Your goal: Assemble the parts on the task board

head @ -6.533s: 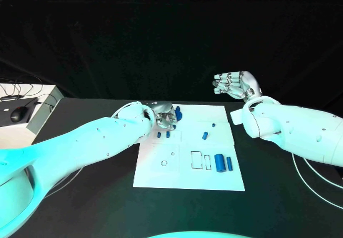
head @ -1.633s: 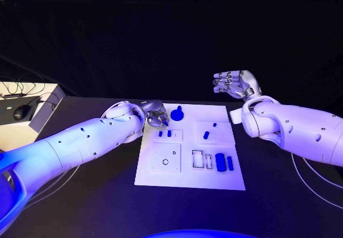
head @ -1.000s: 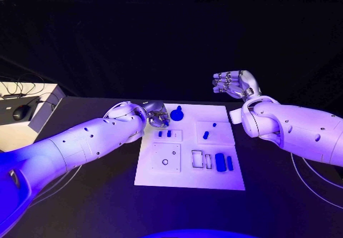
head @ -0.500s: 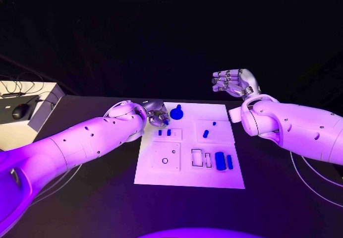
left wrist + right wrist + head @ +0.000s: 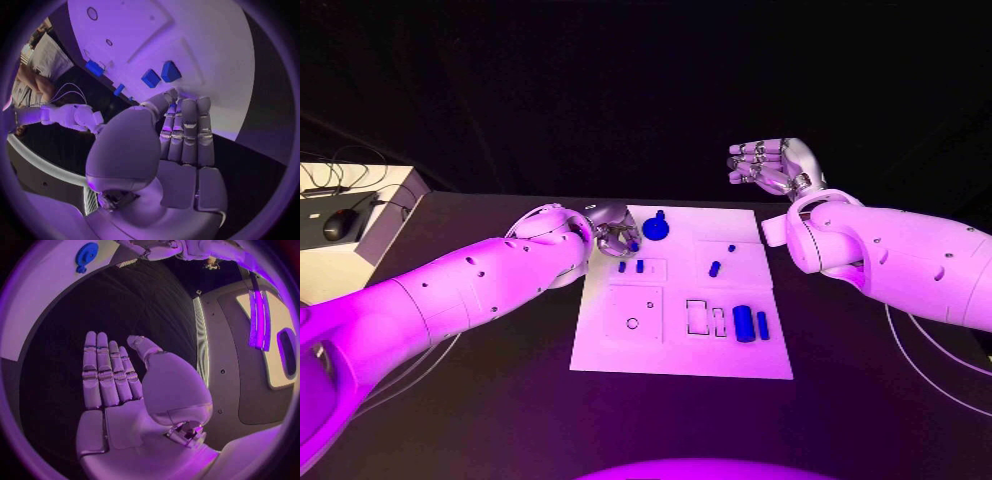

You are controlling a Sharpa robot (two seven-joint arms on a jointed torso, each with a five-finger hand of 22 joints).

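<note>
From the head camera, the white task board (image 5: 682, 300) lies flat in the middle of the black table (image 5: 473, 400). The left hand (image 5: 617, 236) is low over the board's far left corner. Its fingers point down, and from here one cannot tell if it holds anything. Just beside it, on the far part of the board, is a round blue part (image 5: 656, 227). Two small blue parts (image 5: 630, 266) sit side by side a little nearer the robot. Another small blue part (image 5: 714, 268) lies near the middle of the board, and a tiny one (image 5: 731, 246) is just past it. Two long blue parts (image 5: 751, 325) lie side by side near the board's right edge. The right hand (image 5: 769, 164) is up in the air past the far right corner of the board, well apart from all the parts. Its fingers are curled in and it holds nothing.

From the left wrist camera, the left hand (image 5: 169, 145) has its fingers straight and close together, tips at the board's edge (image 5: 206, 75). A small blue part is in it. Two blue parts (image 5: 160, 75) sit just past the fingertips.

From the right wrist camera, the right hand (image 5: 125, 390) shows flat fingers side by side over the dark table, holding nothing. The round blue part (image 5: 86, 254) is far off on the board.
</note>
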